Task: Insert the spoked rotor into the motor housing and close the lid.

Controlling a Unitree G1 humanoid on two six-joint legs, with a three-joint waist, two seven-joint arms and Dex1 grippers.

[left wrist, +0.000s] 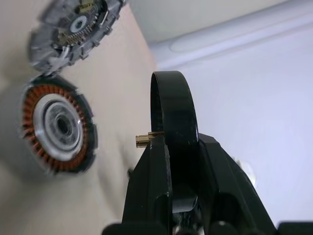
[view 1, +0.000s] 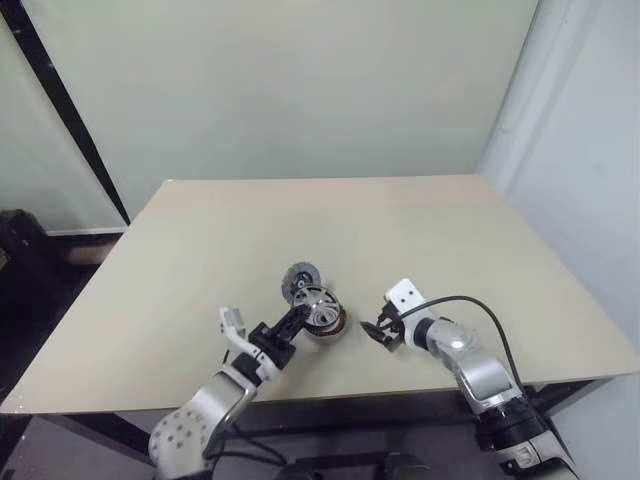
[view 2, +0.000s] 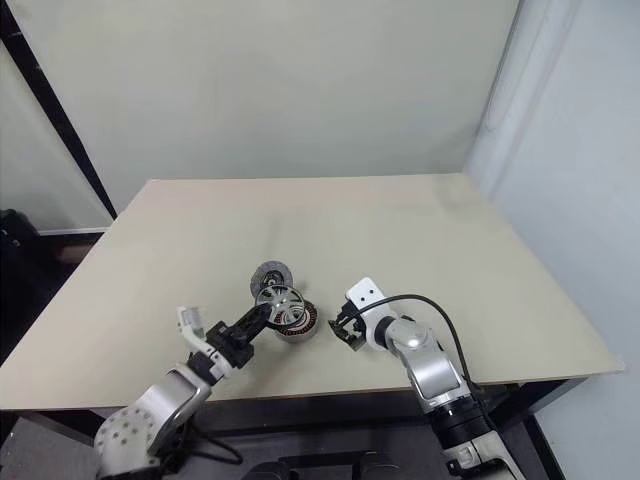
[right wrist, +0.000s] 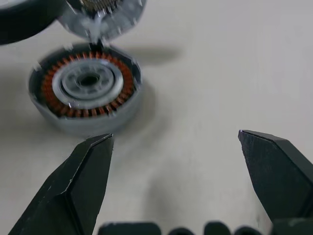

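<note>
The motor housing [view 1: 327, 322] is a short silver cylinder with copper windings [right wrist: 85, 88], standing near the table's front edge. The silvery spoked rotor is held over the housing. The opened lid [view 1: 300, 280], a dark disc with a light hub, is joined to the housing's rim. My left gripper [view 1: 299, 314] reaches in from the left, fingers closed on the rim of the spoked rotor, holding it. A small brass pin [left wrist: 143, 140] juts out at its fingers. My right gripper [right wrist: 176, 147] is open and empty, pointing at the housing from the right [view 1: 378, 332].
The beige table [view 1: 400, 230] stretches wide behind and to both sides of the parts. Its front edge runs just below the two grippers. A black cable [view 1: 480, 305] loops over my right wrist. A pale wall stands behind the table.
</note>
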